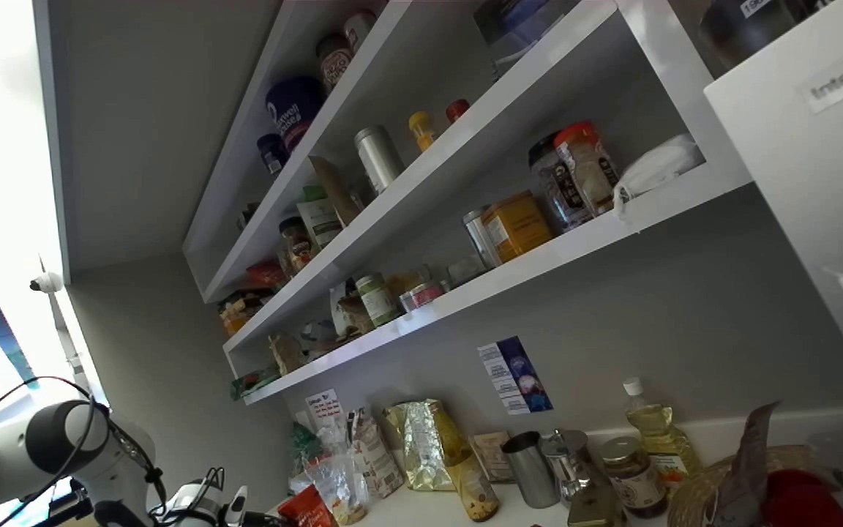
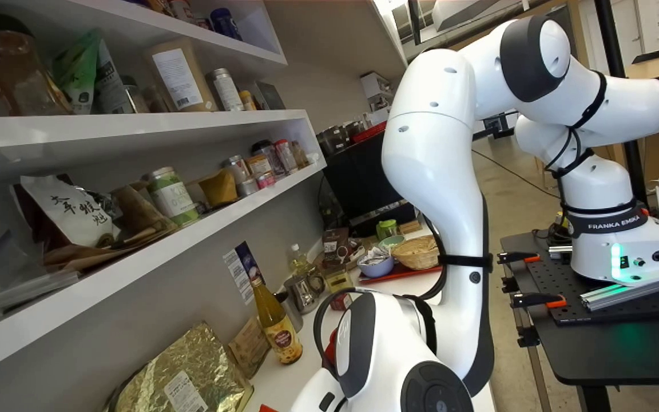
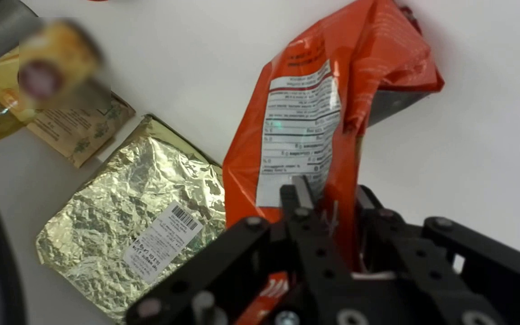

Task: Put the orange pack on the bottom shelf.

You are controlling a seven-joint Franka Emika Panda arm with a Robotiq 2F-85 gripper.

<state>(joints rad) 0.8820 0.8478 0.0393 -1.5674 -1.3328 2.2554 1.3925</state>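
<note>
The orange pack [image 3: 300, 113] is a creased orange-red packet with a pale printed label, below the camera over the white counter in the wrist view. My gripper [image 3: 332, 192] has its black fingers on both sides of a fold of the pack, with only a small gap that the pack fills. In an exterior view the pack [image 1: 308, 509] shows at the bottom, beside the mostly cut-off dark gripper [image 1: 264, 520]. I cannot tell whether the pack touches the counter. The bottom shelf [image 1: 495, 282] is the lowest white board, above the counter; it shows in an exterior view [image 2: 135, 264].
A gold foil bag [image 3: 129, 216] lies beside the pack. A yellow bottle [image 2: 275, 320] stands near it. Jars and bags crowd the bottom shelf, including a green-labelled jar [image 1: 377, 300] and a white pouch [image 2: 72, 212]. Clear bags [image 1: 337, 476] stand on the counter under the shelf.
</note>
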